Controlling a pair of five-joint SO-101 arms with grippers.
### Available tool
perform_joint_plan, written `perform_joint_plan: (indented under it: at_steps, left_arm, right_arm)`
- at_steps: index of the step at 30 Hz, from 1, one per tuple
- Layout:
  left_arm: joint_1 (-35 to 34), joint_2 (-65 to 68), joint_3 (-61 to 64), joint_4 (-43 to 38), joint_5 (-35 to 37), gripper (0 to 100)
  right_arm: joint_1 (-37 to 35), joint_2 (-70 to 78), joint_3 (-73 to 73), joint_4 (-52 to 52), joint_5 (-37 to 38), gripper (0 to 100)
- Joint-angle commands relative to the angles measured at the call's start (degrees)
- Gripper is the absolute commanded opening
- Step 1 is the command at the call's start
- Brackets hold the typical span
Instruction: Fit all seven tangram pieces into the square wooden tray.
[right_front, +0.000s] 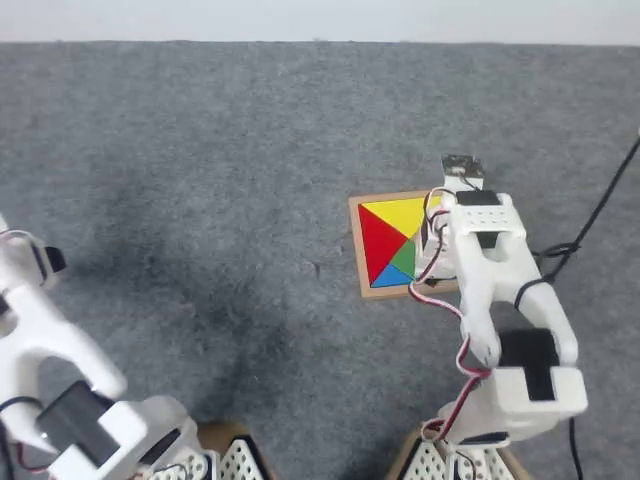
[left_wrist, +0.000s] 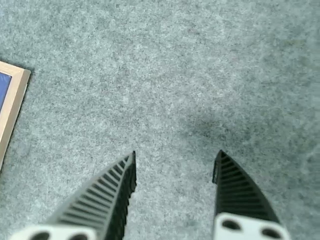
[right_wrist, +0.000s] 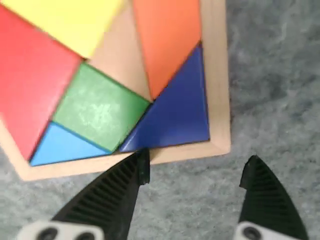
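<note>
On grey felt (right_front: 200, 150), square wooden tray (right_wrist: 217, 100), colourful pieces (right_wrist: 95, 107) inside, triangular gap (right_wrist: 117, 55)

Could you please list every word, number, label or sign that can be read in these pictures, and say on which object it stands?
No text can be read anywhere.
The tangram pieces are plain coloured faces, and the wooden tray has a bare rim.
The grey mat and the right arm show no legible label.
</note>
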Motion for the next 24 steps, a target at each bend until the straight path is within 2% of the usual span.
perform_joint_plan:
  at_steps: [1, 8, 14, 20, 24]
  left_arm:
    - [0.00, -0.79, -0.22, -1.14, -0.62, 25]
    - [0.18, -0.79, -0.22, -1.14, -0.62, 25]
    - [1.41, -3.60, -1.89, 4.92, -0.62, 25]
    - [6.07, -20.57, 1.80, 13.63, -0.62, 24]
    - [10.99, -36.22, 12.35, 15.82, -0.70, 24]
  right_arm:
    - [1.98, 1.45, -4.66, -0.84, 0.62, 29.3]
    - [3.12, 3.12, -7.91, -0.31, 1.23, 29.5]
    - [2.86, -8.48, -3.16, 1.10, 1.58, 29.2]
    - [2.86, -29.14, 9.41, 0.75, 1.93, 29.0]
    - [3.30, -41.98, 18.90, 0.75, 2.46, 19.1]
